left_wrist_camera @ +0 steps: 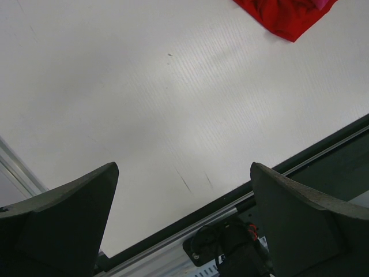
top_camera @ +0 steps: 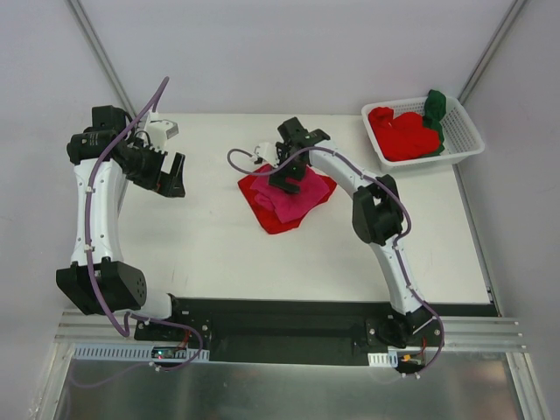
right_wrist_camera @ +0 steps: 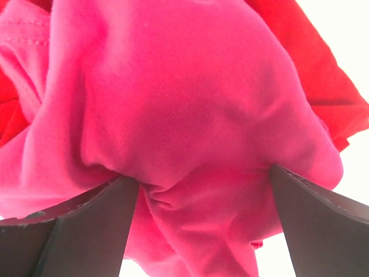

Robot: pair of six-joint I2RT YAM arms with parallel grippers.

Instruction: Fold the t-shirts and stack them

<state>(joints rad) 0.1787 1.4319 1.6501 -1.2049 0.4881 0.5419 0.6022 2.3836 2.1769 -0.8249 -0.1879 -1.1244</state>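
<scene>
Over the counter (top_camera: 219, 254), my right end effector (top_camera: 287, 181) is spread astride a bunched hump of the magenta-pink t-shirt (right_wrist_camera: 173, 104), lying atop a red t-shirt (top_camera: 278, 220). Closing here may snag both layers, or only a wrinkle that slips. My left end effector (left_wrist_camera: 184, 173) hangs spread, empty.

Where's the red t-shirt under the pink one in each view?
Top external: red t-shirt mid-picture.
Left wrist: top right corner.
Right wrist: right edge, behind the pink t-shirt.
Shared landmark: the white table.
</scene>
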